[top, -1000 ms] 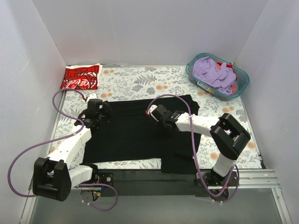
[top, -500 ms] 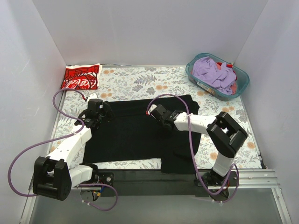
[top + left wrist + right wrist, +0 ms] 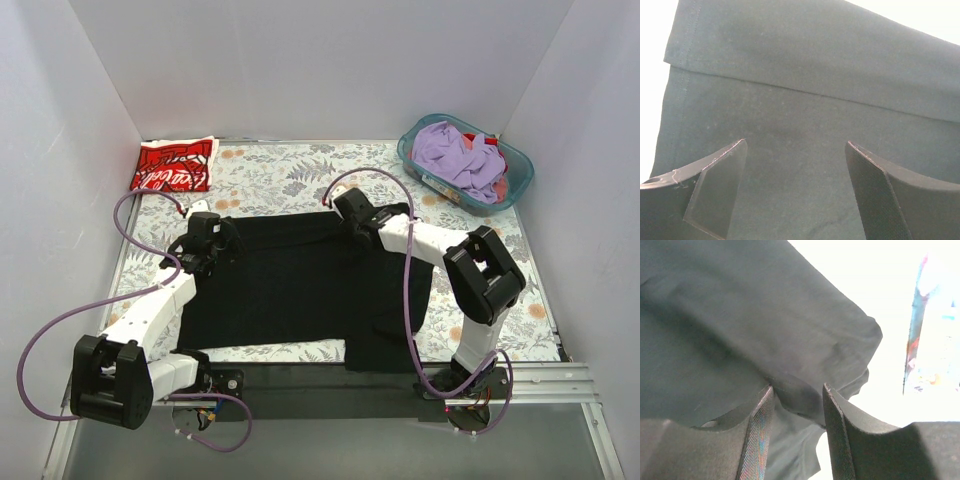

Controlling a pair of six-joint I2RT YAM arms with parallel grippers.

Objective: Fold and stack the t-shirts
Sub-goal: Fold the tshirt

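- White-walled booth, floral surface (image 3: 300,165). The red shirt (image 3: 173,165) lies folded in the far left corner.
- Left gripper (image 3: 796,170) is unmoved over the left hem of the black shirt (image 3: 290,290), jaws released, nothing between them.
- Right gripper (image 3: 798,392) has travelled from mid-shirt to the far edge by the right sleeve, jaws part open over a ridge of black cloth.
- Basket (image 3: 524,178) far right, untouched.
- Likely pulling the cloth flat, with the far side already folded over.
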